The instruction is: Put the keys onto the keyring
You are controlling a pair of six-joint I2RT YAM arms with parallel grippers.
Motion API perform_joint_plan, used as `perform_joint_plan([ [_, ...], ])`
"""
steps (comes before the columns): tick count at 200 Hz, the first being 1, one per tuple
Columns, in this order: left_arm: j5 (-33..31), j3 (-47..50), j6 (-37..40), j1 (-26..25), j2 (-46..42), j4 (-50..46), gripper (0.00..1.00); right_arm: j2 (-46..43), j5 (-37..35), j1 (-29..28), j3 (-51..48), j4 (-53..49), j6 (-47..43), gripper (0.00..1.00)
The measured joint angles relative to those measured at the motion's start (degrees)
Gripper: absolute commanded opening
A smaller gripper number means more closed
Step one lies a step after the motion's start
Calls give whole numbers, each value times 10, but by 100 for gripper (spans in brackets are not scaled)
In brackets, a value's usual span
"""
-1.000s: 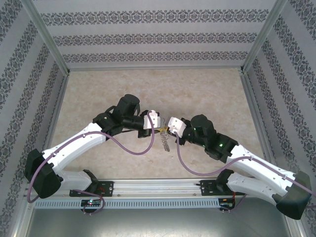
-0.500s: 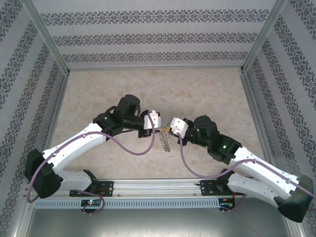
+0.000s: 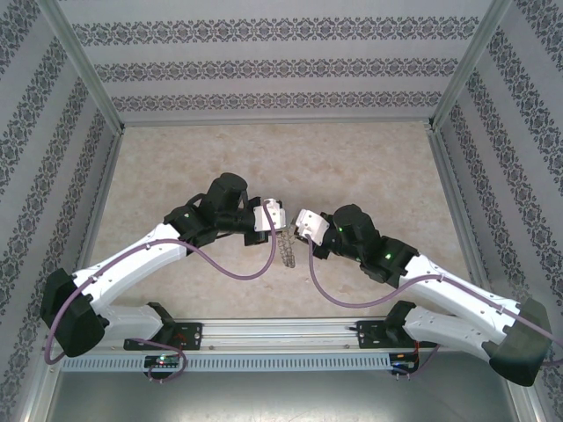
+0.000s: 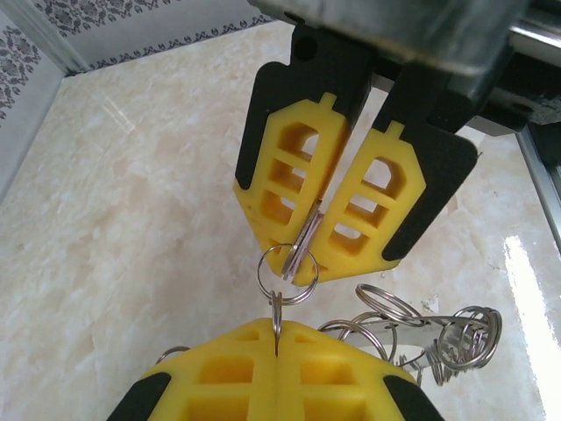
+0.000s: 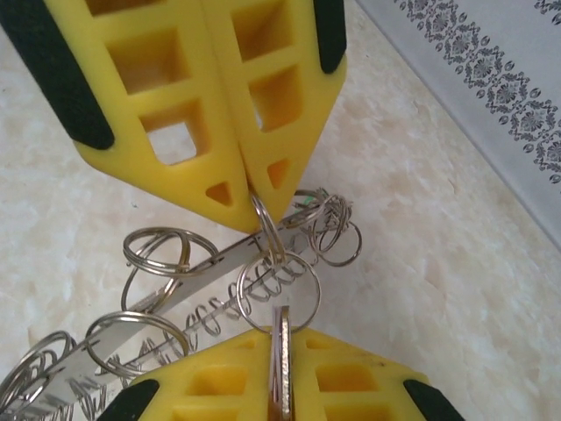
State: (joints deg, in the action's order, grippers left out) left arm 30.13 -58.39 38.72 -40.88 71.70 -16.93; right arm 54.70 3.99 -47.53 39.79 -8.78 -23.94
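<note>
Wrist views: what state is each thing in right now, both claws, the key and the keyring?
left claw: shut on a small ring of the keyring.
right claw: shut on a thin flat key, held edge-on.
keyring: hanging from the left claw, its rings dangling; contact with the table unclear.
linking ring: spans the gap between the two claws.

Beneath me lies a beige, marbled worktop (image 3: 176, 158), glossy where the light strikes it. Pale walls (image 3: 273, 70) banded with a dark floral pattern close it in on three sides, with aluminium posts (image 3: 84, 63) at the far corners. A slotted metal rail (image 3: 281, 359) runs along the near edge.
</note>
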Motion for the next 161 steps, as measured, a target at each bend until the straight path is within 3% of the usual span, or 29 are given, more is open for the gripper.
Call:
perform_joint_plan([
  [44,3,0,0,0,0,-6,0,-1,-1,0,0,0,2,0],
  [103,26,-8,-12,0,19,-4,3,-22,3,-4,0,9,13,0],
  [161,39,-8,-49,0,25,2,31,-17,3,-4,11,3,12,0],
])
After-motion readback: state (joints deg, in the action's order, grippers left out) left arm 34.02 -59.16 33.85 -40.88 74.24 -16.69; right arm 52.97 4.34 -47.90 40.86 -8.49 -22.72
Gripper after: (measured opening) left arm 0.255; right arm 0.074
